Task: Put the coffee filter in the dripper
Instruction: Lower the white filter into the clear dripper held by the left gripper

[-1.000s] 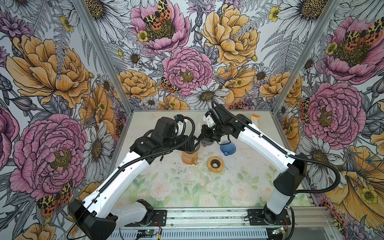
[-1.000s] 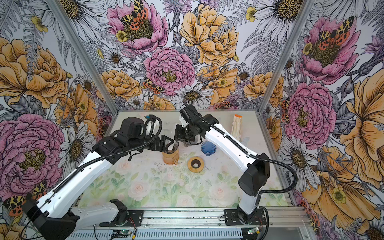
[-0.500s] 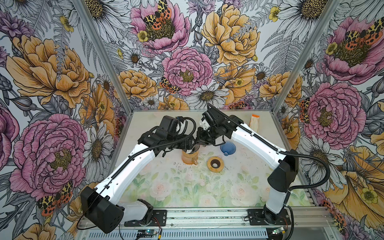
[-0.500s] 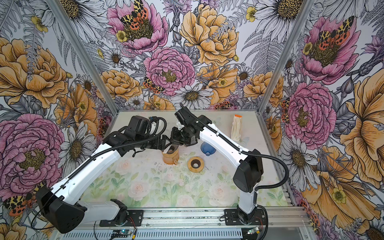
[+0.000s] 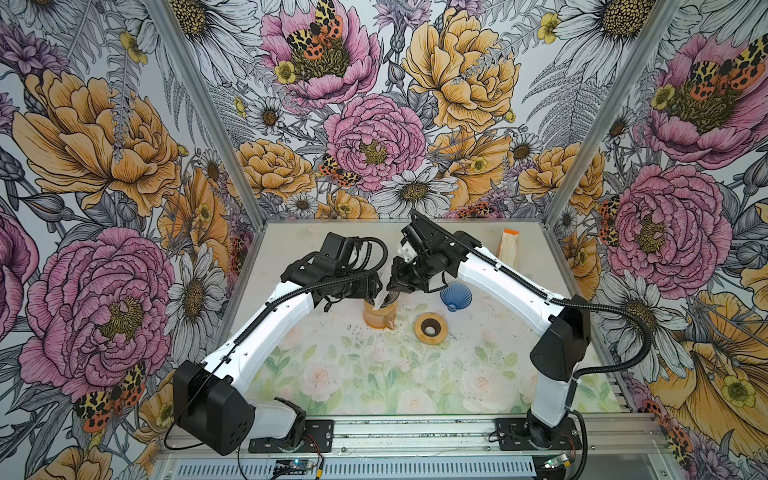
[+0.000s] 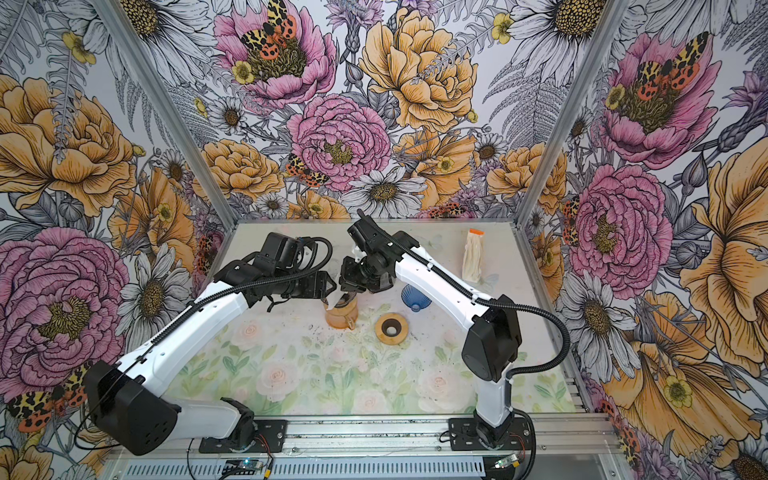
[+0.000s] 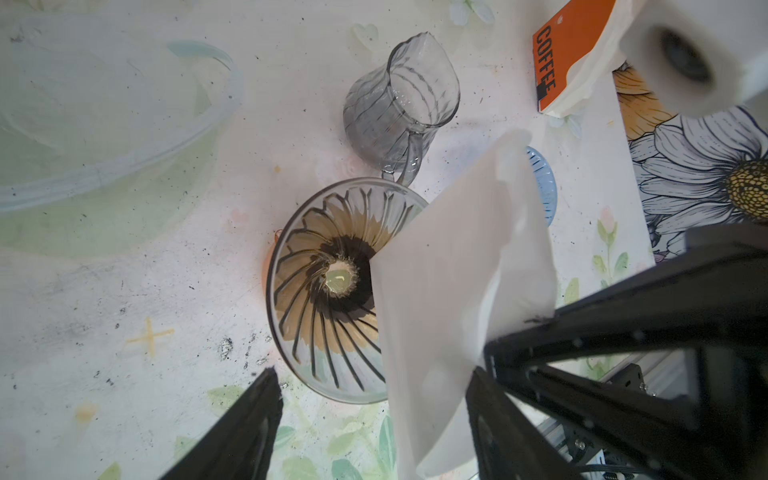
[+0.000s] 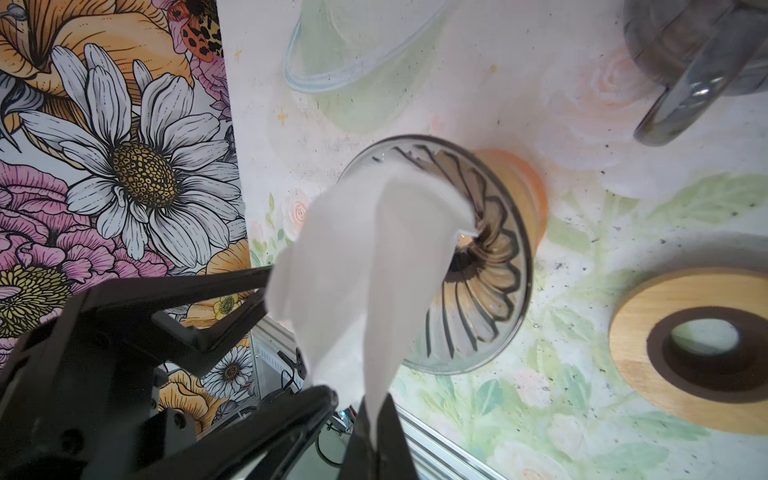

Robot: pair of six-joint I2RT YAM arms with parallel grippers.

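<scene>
The right gripper (image 8: pixel 372 415) pinches the coffee filter (image 8: pixel 374 257) by one edge, its far end hanging over the glass dripper (image 8: pixel 486 291) beyond the jaws. The left gripper (image 7: pixel 374 374) straddles the filter's loose side, jaws spread, likely to steady it.

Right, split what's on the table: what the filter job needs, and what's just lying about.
In the job: white paper coffee filter; clear ribbed glass dripper; right gripper, pinching the filter; left gripper, open.
Lying about: blue ribbed cone; wooden ring; grey glass jug; orange-labelled filter pack; clear bowl.
</scene>
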